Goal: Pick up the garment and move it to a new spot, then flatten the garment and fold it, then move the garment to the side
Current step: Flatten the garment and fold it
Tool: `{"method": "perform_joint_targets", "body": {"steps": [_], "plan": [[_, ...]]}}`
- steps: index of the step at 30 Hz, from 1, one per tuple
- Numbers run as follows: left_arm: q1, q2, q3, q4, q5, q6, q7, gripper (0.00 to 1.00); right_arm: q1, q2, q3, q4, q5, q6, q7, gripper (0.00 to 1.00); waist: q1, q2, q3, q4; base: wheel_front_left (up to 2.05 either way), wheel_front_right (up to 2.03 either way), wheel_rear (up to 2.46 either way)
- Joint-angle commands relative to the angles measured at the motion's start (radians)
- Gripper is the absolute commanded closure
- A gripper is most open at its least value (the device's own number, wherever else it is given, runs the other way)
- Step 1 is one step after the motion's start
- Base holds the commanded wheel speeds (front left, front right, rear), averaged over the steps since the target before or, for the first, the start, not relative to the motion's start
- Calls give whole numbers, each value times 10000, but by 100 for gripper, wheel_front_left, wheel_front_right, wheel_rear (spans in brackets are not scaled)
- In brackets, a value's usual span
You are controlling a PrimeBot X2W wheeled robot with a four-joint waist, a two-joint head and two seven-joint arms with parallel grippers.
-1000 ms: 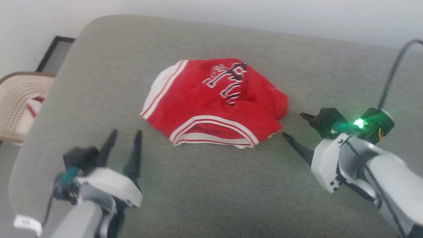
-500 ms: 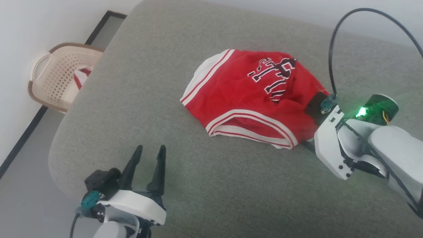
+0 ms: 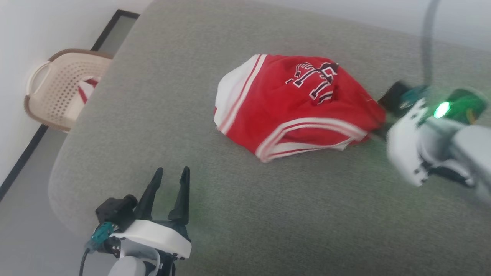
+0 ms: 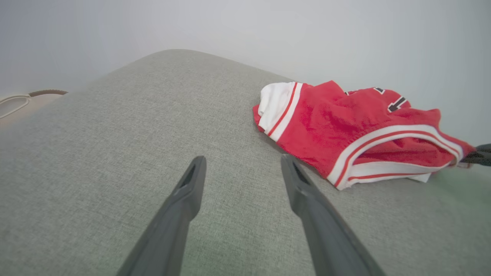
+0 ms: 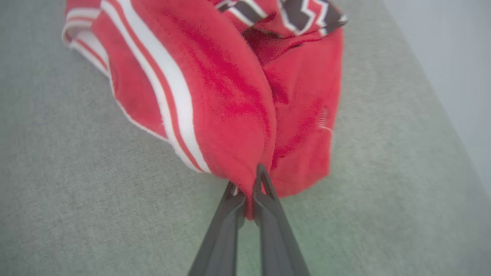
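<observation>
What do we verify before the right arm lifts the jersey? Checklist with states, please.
1. Grip made: right gripper is shut on a fold at the edge of the basketball jersey: ok.
2. Grip depth: only a thin fold sits near the fingertips; whether it holds under load: cannot tell.
3. Other arm clear: left gripper is open, apart from the jersey: ok.
4. Landing space: bare grey cushion in front of the jersey: ok.
5. Garment flat: bunched, numerals creased: not ok.
</observation>
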Motion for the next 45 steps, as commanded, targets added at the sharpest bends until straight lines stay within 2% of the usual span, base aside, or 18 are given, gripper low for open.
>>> {"method": "perform_joint_targets", "body": {"steps": [1, 5, 12, 15, 17, 19, 21, 25, 27, 31, 36, 37, 38, 39, 40, 45], "plan": [[74, -21, 70, -14, 53, -60, -39, 0, -42, -101, -106, -41, 72, -10, -95, 100, 0, -1, -73, -134, 0, 0, 0], [227, -55, 278, -113, 168, -116, -38, 0, 282, -1233, -814, -392, 165, -10, -372, 100, 0, -1, -165, -513, 0, 0, 0], [235, 50, 406, -226, 314, -166, -36, 0, 1040, -3487, -2400, -1030, -202, -10, 157, 100, 0, -1, -141, -1038, 0, 0, 0], [187, 108, 362, -193, 324, -177, -36, 0, 1345, -4183, -3273, -1129, -760, -10, 377, 100, 0, -1, -119, -1142, 0, 0, 0], [166, 136, 310, -167, 302, -183, -36, 0, 1540, -4332, -3878, -1276, -1249, -8, 425, 100, 0, -1, -103, -1184, 0, 0, 0], [150, 171, 248, -116, 264, -184, -36, 0, 1774, -4126, -4399, -1682, -1736, -8, 402, 100, 0, -1, -95, -1205, 0, 0, 0], [116, 214, 161, -62, 215, -186, -37, 0, 2006, -3656, -4755, -2346, -2155, -7, 512, 100, 0, -1, -92, -1202, 0, 0, 0], [-64, 217, -55, 28, 167, -188, -37, 0, 2436, -2271, -5016, -3669, -2905, -10, 1080, 100, 0, -1, 4, -1085, 0, 0, 0], [-176, 204, -199, 92, 140, -188, -37, 0, 2627, -1503, -4776, -4058, -3194, -10, 1361, 100, 0, -1, 98, -961, 0, 0, 0], [-374, 138, -330, 176, 61, -181, -37, 0, 2824, -437, -4105, -3974, -3536, -10, 1711, 100, 0, -1, 293, -743, 0, 0, 0], [-434, 73, -322, 249, -76, -182, -37, 0, 2830, 77, -3234, -3212, -3505, -10, 1502, 100, 0, -1, 481, -742, 0, 0, 0], [-422, 76, -279, 255, -87, -182, -35, 0, 2798, 122, -3223, -3094, -3492, -10, 1376, 97, 0, -1, 509, -797, 0, 0, 0], [-415, 86, -231, 252, -82, -182, -37, 0, 2761, 146, -3278, -2937, -3540, -10, 1214, 59, 0, -1, 531, -861, 0, 0, 0], [-413, 98, -162, 242, -74, -182, -37, 0, 2764, 206, -3383, -2858, -3488, -10, 1038, 10, 0, -1, 557, -948, 0, 0, 0], [-432, 104, -131, 231, -63, -182, -35, 0, 2821, 287, -3549, -2810, -3377, -10, 855, 0, 0, -1, 576, -1042, 0, 0, 0], [-485, 161, -85, 180, -39, -183, -35, 0, 3156, 132, -4212, -3095, -3083, -10, 388, 0, 0, -1, 605, -1422, 0, 0, 0]]}}
